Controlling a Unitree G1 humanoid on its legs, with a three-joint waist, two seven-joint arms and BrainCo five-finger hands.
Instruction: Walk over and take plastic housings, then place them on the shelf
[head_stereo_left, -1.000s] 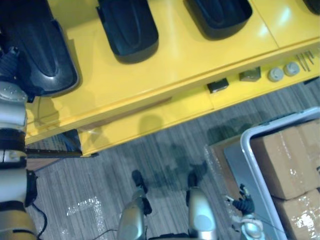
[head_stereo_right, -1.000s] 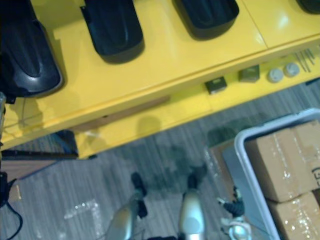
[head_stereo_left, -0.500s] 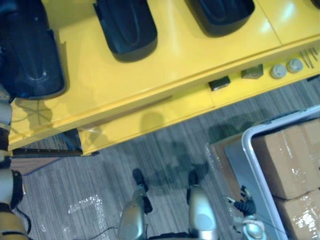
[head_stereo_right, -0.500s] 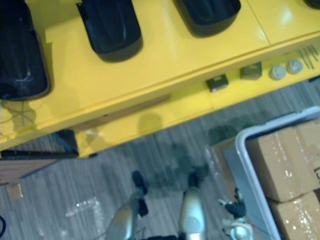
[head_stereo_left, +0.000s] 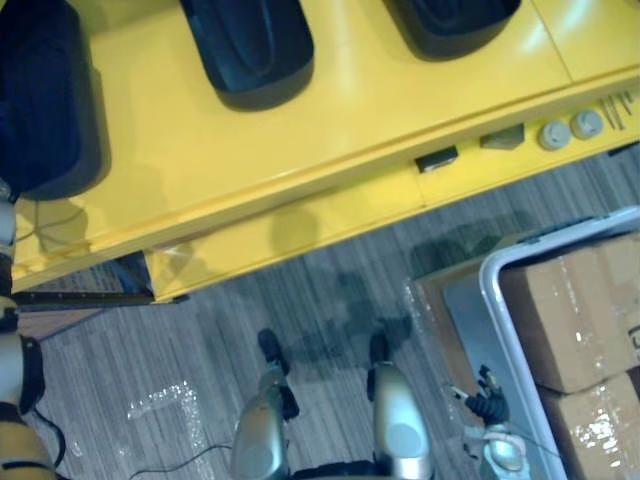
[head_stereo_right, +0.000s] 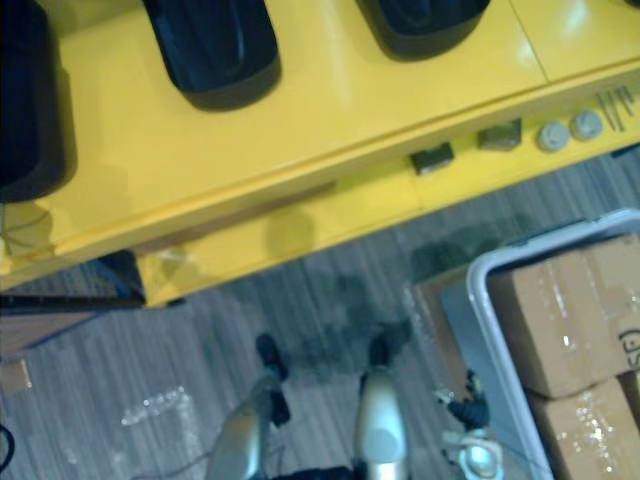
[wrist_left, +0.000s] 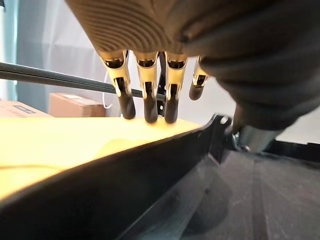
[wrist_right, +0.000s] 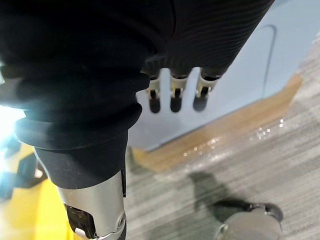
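Left hand (wrist_left: 149, 97) hangs straight-fingered, gripping nothing, over the rim of a black housing (head_stereo_left: 45, 100) lying on the yellow shelf (head_stereo_left: 340, 120), upper left in the eye views. Placing looks done; next the hand should lift clear. Right hand (head_stereo_left: 487, 405), lower right, hangs relaxed, empty.

Three black plastic housings are lying apart in a row on the yellow surface (head_stereo_left: 350, 110), along the top of the frame. The left housing (head_stereo_left: 45, 100) is sitting at the upper left, long and rounded, running off the left edge. Close up it (wrist_left: 200, 200) is showing a raised rim and a dark matte hollow. The middle housing (head_stereo_left: 248, 50) is lying at top centre-left, its rounded end pointing down the frame. The right housing (head_stereo_left: 455, 25) is sitting at top centre-right, cut off by the top edge.
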